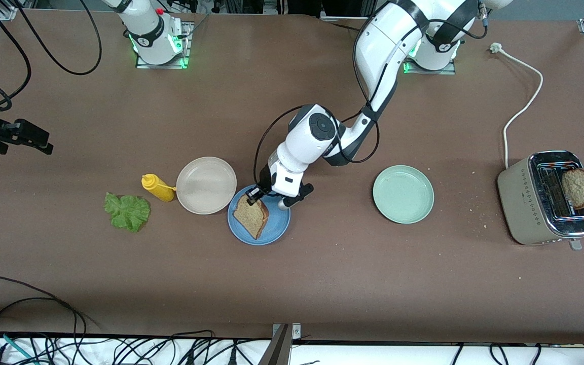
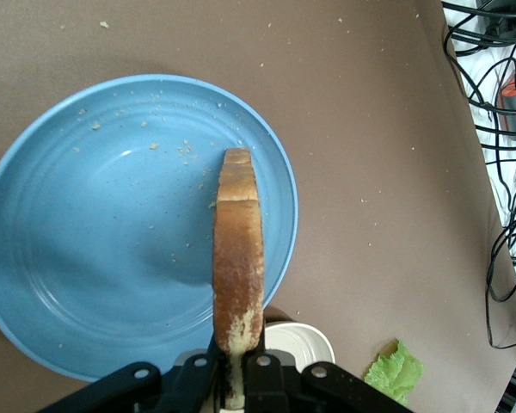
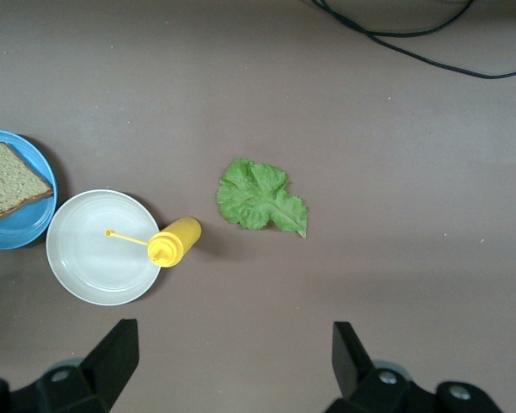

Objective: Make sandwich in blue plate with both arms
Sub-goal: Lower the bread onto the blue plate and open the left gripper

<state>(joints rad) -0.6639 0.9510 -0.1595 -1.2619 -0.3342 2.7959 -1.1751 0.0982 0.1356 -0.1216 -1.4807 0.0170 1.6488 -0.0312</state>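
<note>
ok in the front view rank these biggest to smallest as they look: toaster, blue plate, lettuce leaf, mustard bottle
1. toaster
2. blue plate, clearly smaller than the toaster, though partly covered by the bread slice and the left gripper
3. lettuce leaf
4. mustard bottle, smallest

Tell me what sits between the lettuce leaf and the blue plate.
In the front view, the yellow mustard bottle and the beige plate lie between the lettuce leaf and the blue plate.
</note>
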